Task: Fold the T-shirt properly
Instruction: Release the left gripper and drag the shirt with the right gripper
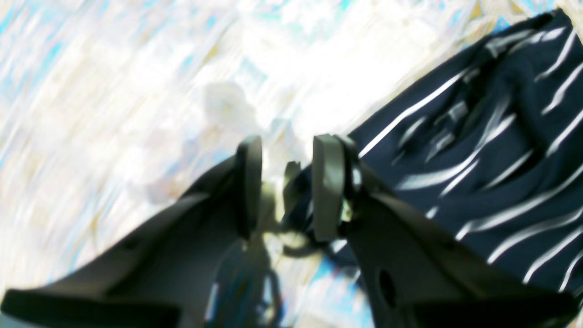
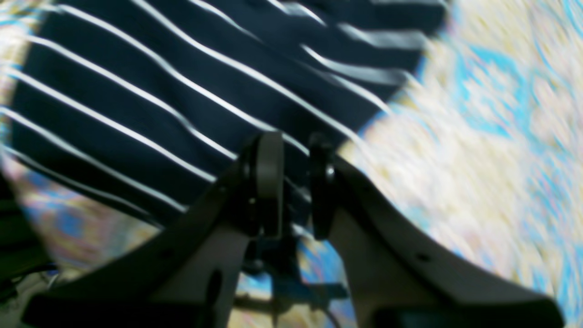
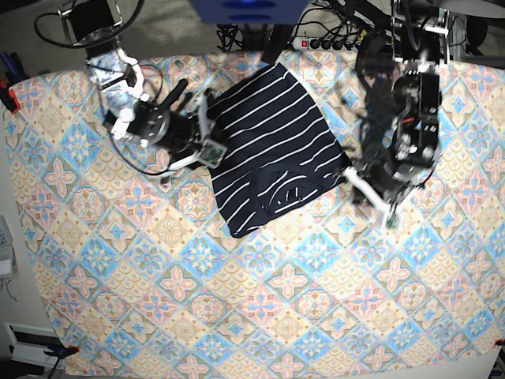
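The T-shirt (image 3: 272, 146) lies flat at the back middle of the table, navy with thin white stripes. My right gripper (image 3: 211, 134) is at its left edge. In the right wrist view its jaws (image 2: 295, 182) stand narrow, with the T-shirt (image 2: 182, 91) beyond them, not between them. My left gripper (image 3: 353, 172) is at the shirt's right corner. In the left wrist view its jaws (image 1: 288, 182) stand partly apart with a bit of the T-shirt (image 1: 492, 150) corner between them, close to one finger. Blur hides whether that corner is pinched.
A pastel tile-patterned tablecloth (image 3: 260, 300) covers the whole table. Cables and a power strip (image 3: 335, 41) run along the back edge. A red clamp (image 3: 8, 99) grips the left edge, and another sits at the front left corner (image 3: 61, 350).
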Controlling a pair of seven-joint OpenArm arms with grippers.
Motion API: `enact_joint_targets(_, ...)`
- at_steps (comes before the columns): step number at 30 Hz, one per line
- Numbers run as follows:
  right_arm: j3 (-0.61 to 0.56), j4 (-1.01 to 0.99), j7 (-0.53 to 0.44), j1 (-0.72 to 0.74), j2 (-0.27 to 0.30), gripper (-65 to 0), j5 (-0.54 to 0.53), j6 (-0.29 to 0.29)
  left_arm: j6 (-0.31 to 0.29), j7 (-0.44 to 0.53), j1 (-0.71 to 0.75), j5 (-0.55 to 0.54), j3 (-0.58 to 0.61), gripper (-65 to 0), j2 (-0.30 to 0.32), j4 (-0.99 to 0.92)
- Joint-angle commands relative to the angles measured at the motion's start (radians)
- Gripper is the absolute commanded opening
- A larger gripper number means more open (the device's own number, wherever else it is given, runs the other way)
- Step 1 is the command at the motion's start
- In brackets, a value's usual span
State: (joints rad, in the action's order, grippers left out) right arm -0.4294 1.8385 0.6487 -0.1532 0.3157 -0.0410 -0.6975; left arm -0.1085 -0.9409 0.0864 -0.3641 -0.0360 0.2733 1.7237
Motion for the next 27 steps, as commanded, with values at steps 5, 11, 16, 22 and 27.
enact_joint_targets(5,-0.174,0.011,-0.019,0.088,-0.042,-54.5,-0.013,-0.001,-0.003,0.021,0.163,-0.005,-0.189,-47.3,-0.030,0.177)
enact_joint_targets(11,-0.271,-0.110,-0.017,0.146,-0.115,-54.5,-0.012,-0.001,-0.004,0.020,0.275,-0.005,-0.328,-47.3,-0.116,0.226)
enact_joint_targets(16,-0.346,-0.259,-0.022,0.220,-0.181,-54.5,-0.012,-0.001,-0.006,0.018,0.310,-0.005,-0.362,-47.3,-0.170,0.226)
enact_joint_targets(22,-0.351,-0.497,-0.027,0.294,-0.261,-54.5,-0.012,-0.001,-0.006,0.018,0.330,-0.005,-0.359,-47.3,-0.180,0.232)
enact_joint_targets(27,-0.325,-0.730,-0.102,0.355,-0.296,-59.5,-0.010,-0.001,-0.006,0.018,0.326,-0.005,-0.361,-47.3,-0.188,0.232)
